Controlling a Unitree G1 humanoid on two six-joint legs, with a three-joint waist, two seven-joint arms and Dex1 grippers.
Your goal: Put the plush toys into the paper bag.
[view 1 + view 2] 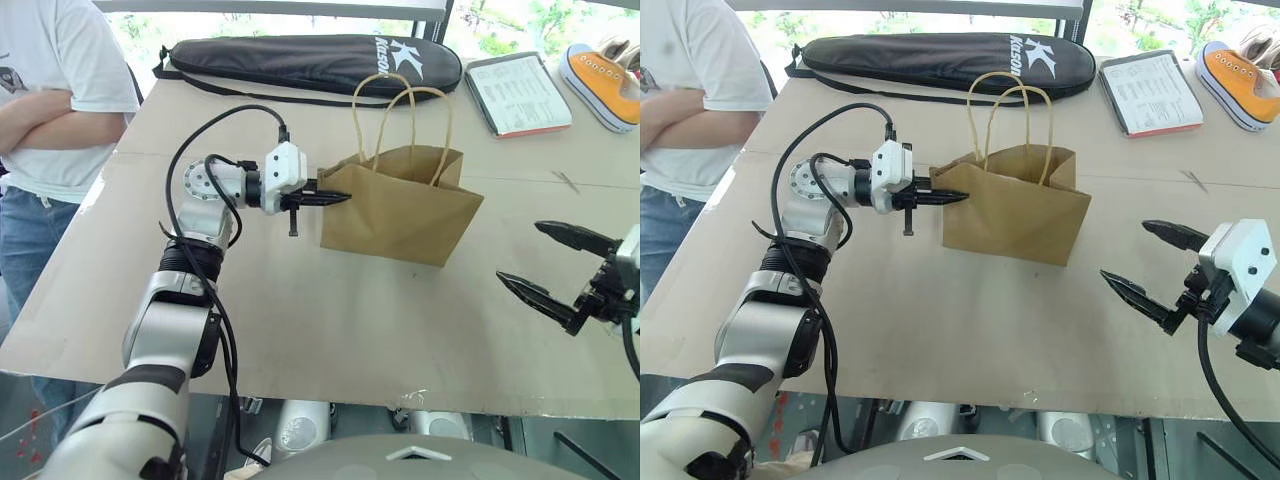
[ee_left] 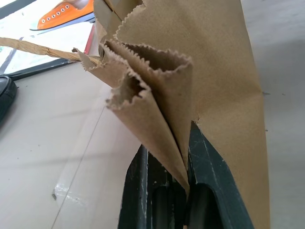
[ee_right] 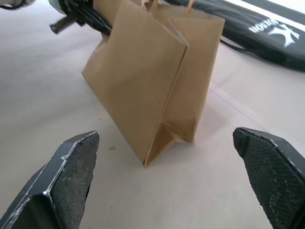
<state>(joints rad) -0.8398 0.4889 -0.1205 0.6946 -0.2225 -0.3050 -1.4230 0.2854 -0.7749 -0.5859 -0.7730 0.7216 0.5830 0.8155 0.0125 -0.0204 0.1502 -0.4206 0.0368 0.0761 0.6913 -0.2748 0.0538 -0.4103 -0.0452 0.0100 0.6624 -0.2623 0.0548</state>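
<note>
The paper bag [image 1: 405, 212] is plain brown kraft with paler tan handles. A black zip case [image 1: 310, 62] bearing white lettering and an orange sneaker [image 1: 603, 84] with a white sole are noted on the beige table [image 1: 330, 330]. Gripper fingers [image 3: 71, 176] are recorded as black.

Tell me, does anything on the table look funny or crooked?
Yes. The paper bag stands upright, but its side fold looks pinched and crumpled where the left gripper is shut on the rim. The right gripper hangs open, holding nothing.
</note>
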